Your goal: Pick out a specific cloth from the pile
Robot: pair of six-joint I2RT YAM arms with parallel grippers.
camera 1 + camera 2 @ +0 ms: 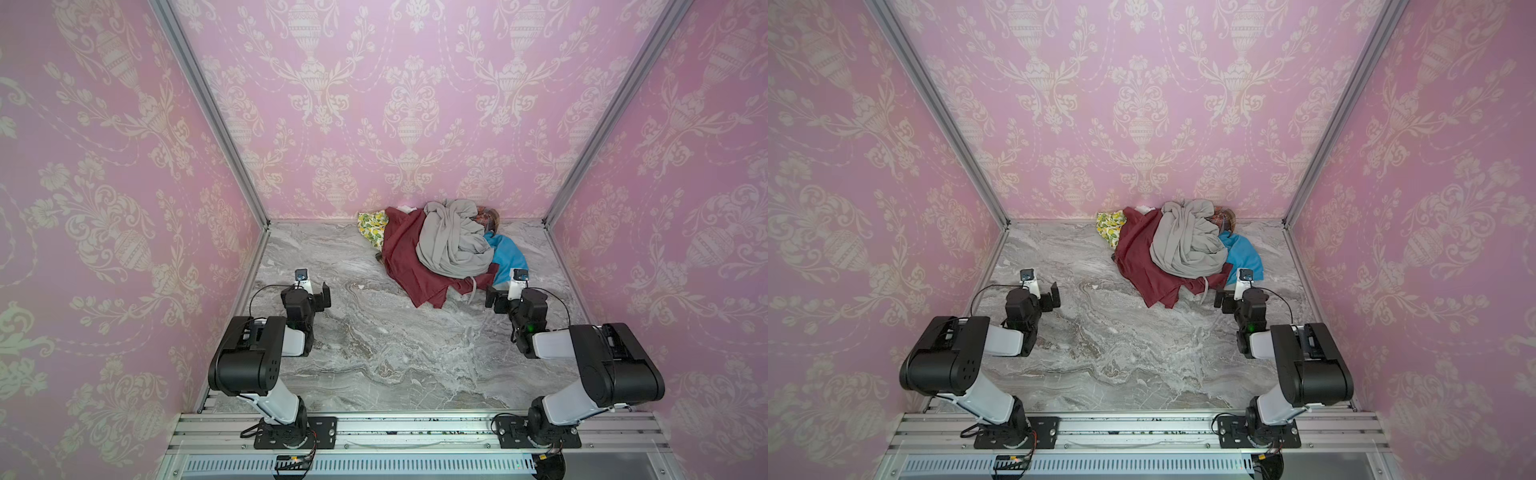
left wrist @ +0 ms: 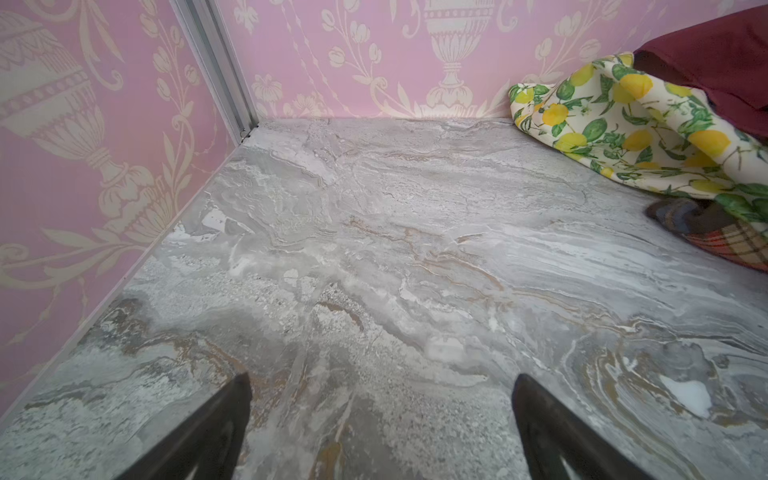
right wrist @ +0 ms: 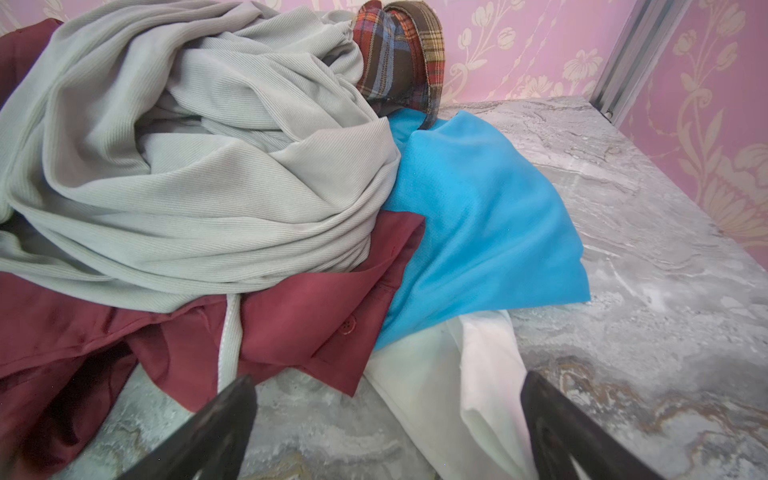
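Grey marbled counter (image 1: 374,353), approach step: left claw (image 2: 382,390) and right claw (image 3: 386,376) gape empty. Next, the right should pinch the thin white cloth (image 3: 457,386) protruding beneath the heaped mixed-fabric pile (image 1: 449,245).

The left arm (image 1: 249,361) and right arm (image 1: 611,365) pair black joint housings with white links, each on a screwed black base plate (image 1: 324,432). Thin black cables (image 1: 266,286) loop at the wrists; the left gripper (image 2: 380,378) and right gripper (image 3: 388,380) have dark tapered fingers.

The grey cloth (image 3: 199,174) is finely ribbed and matt, the maroon cloth (image 3: 299,324) faintly glossy, the white cloth (image 3: 449,386) thin and smooth.
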